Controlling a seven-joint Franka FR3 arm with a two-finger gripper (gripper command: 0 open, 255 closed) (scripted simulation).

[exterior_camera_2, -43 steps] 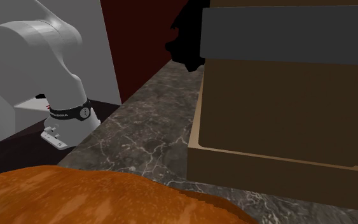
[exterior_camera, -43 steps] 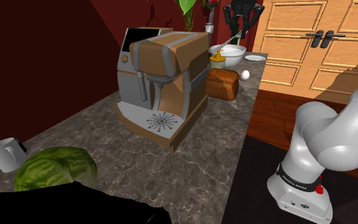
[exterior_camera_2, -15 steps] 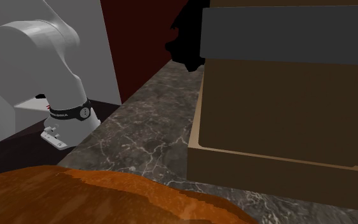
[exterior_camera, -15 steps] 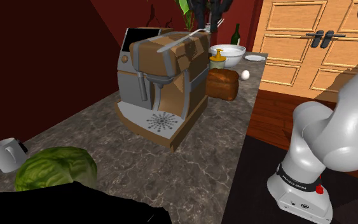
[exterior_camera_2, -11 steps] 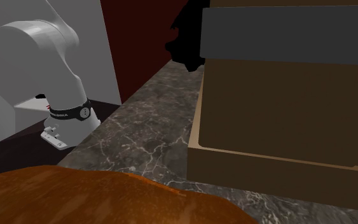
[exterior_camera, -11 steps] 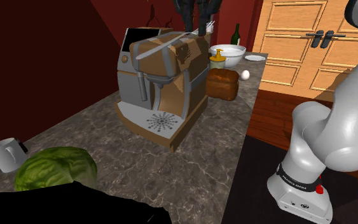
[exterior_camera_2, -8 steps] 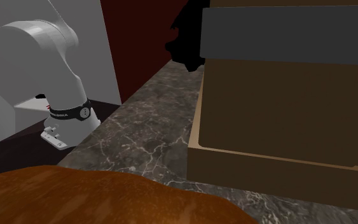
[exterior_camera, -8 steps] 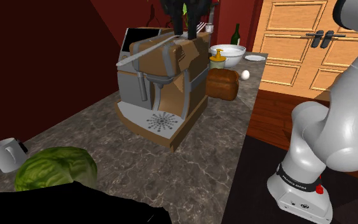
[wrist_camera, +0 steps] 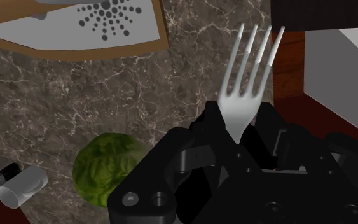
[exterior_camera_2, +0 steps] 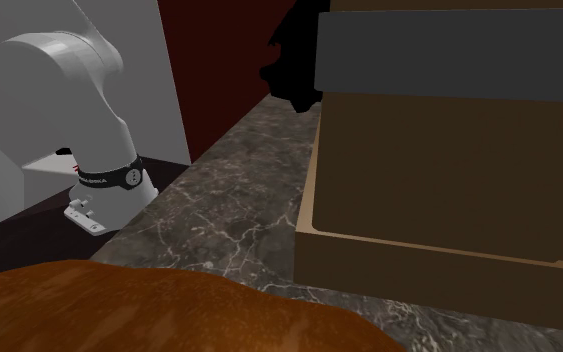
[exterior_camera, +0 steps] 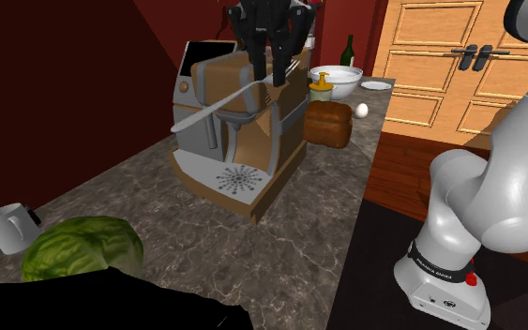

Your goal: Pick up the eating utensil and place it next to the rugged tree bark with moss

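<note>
My gripper hangs high over the coffee machine, shut on a silver fork. The fork slants down toward the shoulder view's left, in front of the machine's top. In the wrist view the black fingers clasp the fork by its handle, tines pointing away over the marble counter. A rugged brown lump stands on the counter just beyond the machine, and it shows orange-brown in the second exterior view. A green leafy ball lies at the counter's near end.
Past the brown lump stand a white bowl, a yellow-topped jar, an egg, a plate and a bottle. A grey mug sits beside the green ball. The counter edge drops to dark floor by the arm's base.
The gripper has carried the fork from beside the white bowl toward the shoulder view's left and downward, over the coffee machine. The fork now hangs lower in front of the machine.
</note>
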